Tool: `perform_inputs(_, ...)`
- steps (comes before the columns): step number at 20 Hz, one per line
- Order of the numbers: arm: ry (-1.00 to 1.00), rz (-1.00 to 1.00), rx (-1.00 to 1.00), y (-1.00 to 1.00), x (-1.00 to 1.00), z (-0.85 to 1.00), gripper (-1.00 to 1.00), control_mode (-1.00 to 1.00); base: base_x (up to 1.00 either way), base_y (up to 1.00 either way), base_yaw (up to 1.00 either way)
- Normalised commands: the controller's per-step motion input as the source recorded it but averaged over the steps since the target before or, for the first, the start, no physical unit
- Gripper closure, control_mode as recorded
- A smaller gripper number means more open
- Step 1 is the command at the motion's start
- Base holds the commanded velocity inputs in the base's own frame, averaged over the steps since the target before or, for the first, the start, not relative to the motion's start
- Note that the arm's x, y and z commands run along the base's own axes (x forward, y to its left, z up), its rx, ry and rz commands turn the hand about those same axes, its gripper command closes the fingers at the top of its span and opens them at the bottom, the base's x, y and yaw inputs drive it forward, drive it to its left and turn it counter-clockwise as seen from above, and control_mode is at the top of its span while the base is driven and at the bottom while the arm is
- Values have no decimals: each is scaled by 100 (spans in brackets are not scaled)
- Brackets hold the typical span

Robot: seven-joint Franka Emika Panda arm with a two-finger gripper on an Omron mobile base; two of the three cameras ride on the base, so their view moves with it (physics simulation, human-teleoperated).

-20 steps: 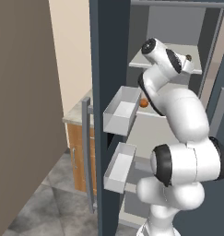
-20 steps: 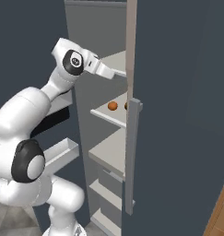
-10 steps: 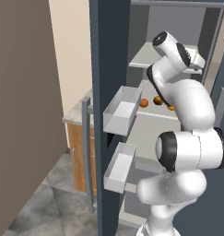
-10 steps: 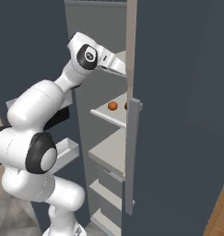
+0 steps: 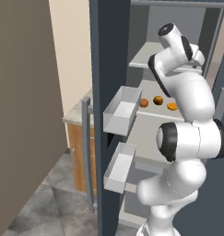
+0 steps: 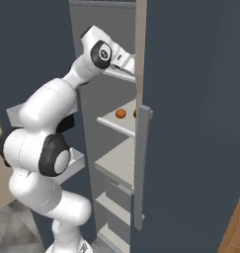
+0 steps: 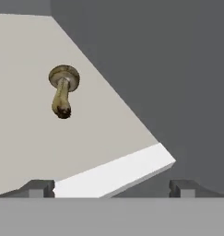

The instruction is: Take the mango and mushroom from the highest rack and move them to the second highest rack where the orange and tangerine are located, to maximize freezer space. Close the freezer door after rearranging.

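Left base view: three orange round fruits point(image 5: 158, 100) sit on the second grey rack point(image 5: 150, 110); arm has swung higher since a second ago.
Right base view: wrist now reaches the top rack point(image 6: 122, 74).
Hand view: small tan long-stemmed mushroom point(image 7: 62, 90) lies mid-rack, well apart from the wide-spread, empty gripper point(image 7: 112, 188).

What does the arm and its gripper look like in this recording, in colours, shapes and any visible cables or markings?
The arm is glossy white, built of rounded, bulbous links with dark grey to black round caps at the joints. No cables show, but a small round logo marks the wrist cap. The gripper ends in two small dark grey finger tips, blocky and stepped, seen in the hand view.
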Motion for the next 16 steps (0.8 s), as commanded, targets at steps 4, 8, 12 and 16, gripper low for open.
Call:
perform_inputs(4,-9,5,20,-8,22,5,-100,-100,0,0,0)
perform_inputs(8,0,3,11,-21,26,0,-100,-100,0,0,0)
perform_inputs(12,0,2,5,-23,27,0,-100,-100,0,0,0)
perform_inputs(16,4,2,2,-20,27,0,-100,-100,0,0,0)
